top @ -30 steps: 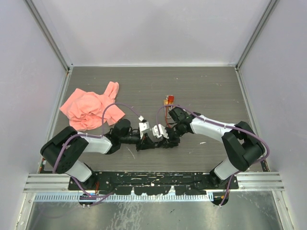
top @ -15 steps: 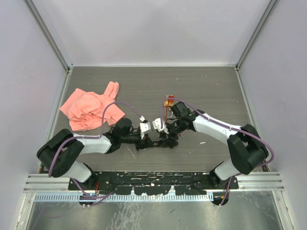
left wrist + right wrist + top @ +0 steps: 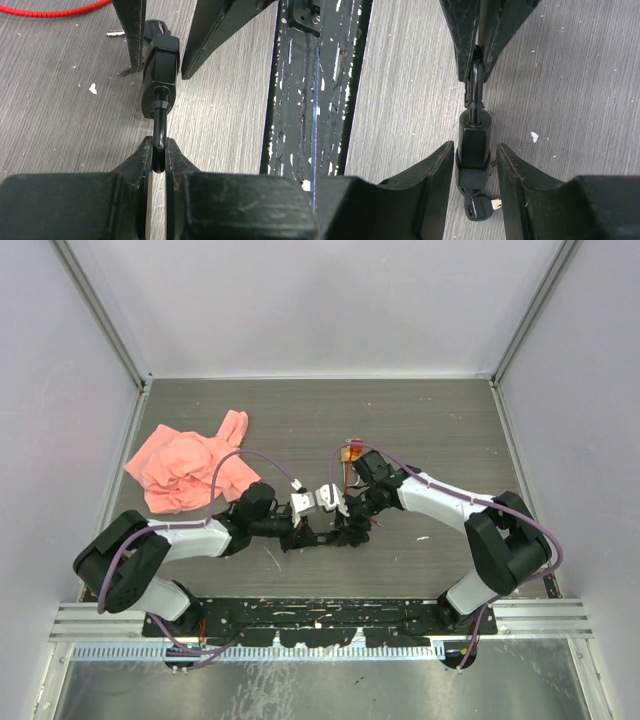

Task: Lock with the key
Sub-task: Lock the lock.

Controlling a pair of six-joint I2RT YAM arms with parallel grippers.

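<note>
Pinches the shackle (image 3: 160, 122) of the black padlock (image 3: 160, 75) in the left tool (image 3: 159, 146), shut tight on it, low at the near middle of the worktop (image 3: 60, 115); cannot tell if resting or just lifted. Straddles the padlock body with the right tool (image 3: 475, 147), parted to a middling gap, one side just beside each flank, no firm grip visible. Shows the key (image 3: 476, 207) seated in the end of the body, black head poking out under the right wrist. Reads as the reach-for-key step, turn not yet done. Best bet: draw the right tool back along the body till it sits over the key head, close on the flat faces, then roll the wrist about the lock's long axis. Hold the left pinch firm against the twist. Avoid side pull that could bend the key or slip the shackle. Mind the loose spare key (image 3: 115, 33) and red cord (image 3: 50, 11) just beyond. Leave the pink cloth (image 3: 185, 468), far left, alone.
</note>
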